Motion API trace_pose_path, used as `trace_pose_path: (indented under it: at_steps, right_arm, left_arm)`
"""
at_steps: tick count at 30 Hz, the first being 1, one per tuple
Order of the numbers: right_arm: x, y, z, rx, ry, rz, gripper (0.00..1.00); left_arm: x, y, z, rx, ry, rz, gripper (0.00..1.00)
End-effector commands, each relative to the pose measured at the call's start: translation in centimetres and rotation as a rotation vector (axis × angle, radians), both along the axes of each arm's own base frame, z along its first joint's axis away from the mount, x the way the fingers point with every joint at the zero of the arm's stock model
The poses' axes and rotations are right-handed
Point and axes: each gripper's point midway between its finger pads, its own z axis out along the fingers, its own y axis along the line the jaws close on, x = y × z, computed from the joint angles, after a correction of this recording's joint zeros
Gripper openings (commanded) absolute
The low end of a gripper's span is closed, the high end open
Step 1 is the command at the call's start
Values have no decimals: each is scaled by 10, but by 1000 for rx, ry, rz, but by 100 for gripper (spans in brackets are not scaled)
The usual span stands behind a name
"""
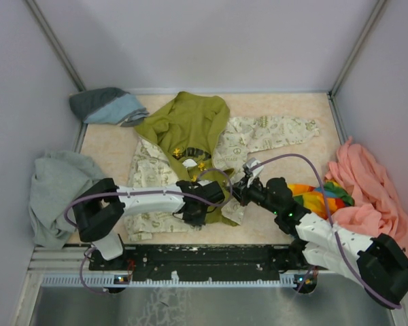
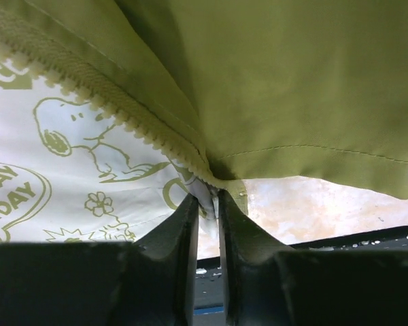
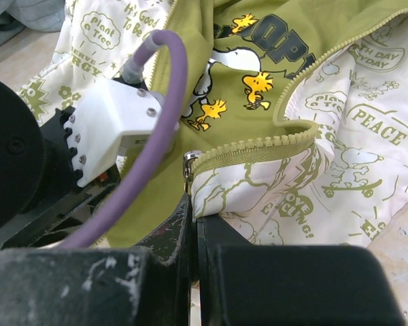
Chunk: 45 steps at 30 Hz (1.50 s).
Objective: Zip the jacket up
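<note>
The jacket (image 1: 190, 146) lies open in the middle of the table, cream with olive prints, olive lining and hood (image 1: 187, 115) at the back. My left gripper (image 1: 205, 197) is closing on the bottom corner of one front edge; the left wrist view shows the zipper strip (image 2: 115, 102) running down into the pinch of my left gripper (image 2: 209, 198). My right gripper (image 1: 239, 189) faces it closely and is shut on the other front edge's bottom end, where a silver zipper slider (image 3: 190, 163) sits just above my right gripper (image 3: 194, 204). The zipper teeth (image 3: 258, 146) run up and right.
A grey sweatshirt (image 1: 58, 193) lies at the left edge, a blue-grey garment (image 1: 109, 105) at the back left, a peach-pink garment (image 1: 374, 193) at the right and a multicoloured cloth (image 1: 319, 193) beside my right arm. Walls enclose three sides; a black rail (image 1: 204, 258) runs along the near edge.
</note>
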Motion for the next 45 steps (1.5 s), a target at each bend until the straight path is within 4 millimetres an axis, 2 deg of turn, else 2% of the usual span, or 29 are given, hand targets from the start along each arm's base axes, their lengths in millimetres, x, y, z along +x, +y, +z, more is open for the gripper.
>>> trace_pose_path:
  at_steps: [1,8,11,16,23,28,33,38,42,45]
  right_arm:
    - [13,1,23,37,-57,-29,0]
    - [12,2,21,35,-53,-24,0]
    - [12,2,21,35,-53,-24,0]
    - [14,-1,20,23,-53,-41,0]
    - [16,-3,18,12,-55,-56,0]
    - [14,0,18,13,-60,-29,0]
    - [-1,12,27,42,-93,86,0]
    - [-19,27,35,84,-100,220,0]
    - [-30,35,40,99,-96,310,0]
    - [-41,41,43,113,-97,385,0]
  left_arm:
    - [-14,32,-29,110,19,38,20]
    - [3,26,11,48,-80,54,15]
    - [4,32,25,44,-102,62,14]
    - [7,44,38,46,-127,83,14]
    - [8,39,48,-35,-142,99,0]
    - [22,45,76,-84,-236,150,0]
    - [50,32,107,-239,-416,181,0]
    - [77,25,126,-371,-603,218,0]
    - [84,13,143,-583,-715,212,0]
    - [83,13,157,-755,-804,198,0]
